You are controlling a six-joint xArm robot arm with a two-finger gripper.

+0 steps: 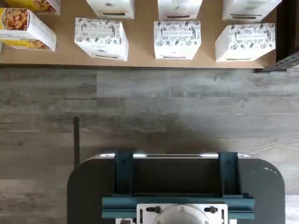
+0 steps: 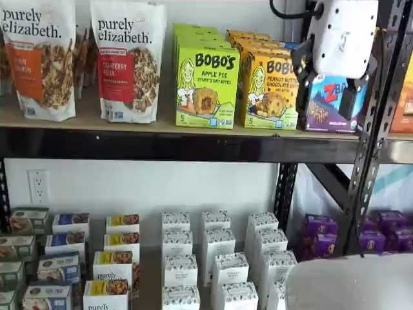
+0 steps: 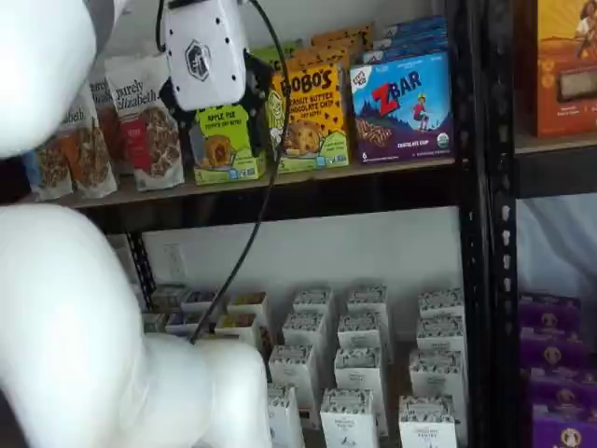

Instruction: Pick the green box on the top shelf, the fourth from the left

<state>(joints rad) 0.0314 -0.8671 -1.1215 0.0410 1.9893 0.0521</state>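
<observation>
The gripper (image 2: 345, 97), a white body with black fingers, hangs at top-shelf height in both shelf views, but the fingers show only side-on and partly against dark packaging, so I cannot tell whether they stand wide or narrow; nothing appears to be held.

The green box (image 2: 206, 87), a lime-green upright carton marked Bobo's Apple Pie with a cartoon girl and a round pastry, stands at the front of the top shelf (image 2: 161, 143), a light-tan board with a thick black front beam. It heads a row of like cartons. On one side is a white Purely Elizabeth granola pouch (image 2: 128, 61); on the other, touching or nearly so, is the yellow-orange Bobo's peanut butter box (image 2: 271, 90).

In a shelf view the gripper sits in front of the blue-purple ZBar box (image 2: 330, 103), near the black perforated upright (image 2: 377, 116), and apart from the target.

The risks, as I judge them:
- A short sideways travel could land the fingers on the yellow-orange carton, which looks much alike.
- The tight gap beside the green box may leave no room for a finger, so a neighbour gets pushed or toppled.
- The soft pouch could be snagged.
- The black cable (image 3: 252, 215) trailing below could catch on the shelf beam.
</observation>
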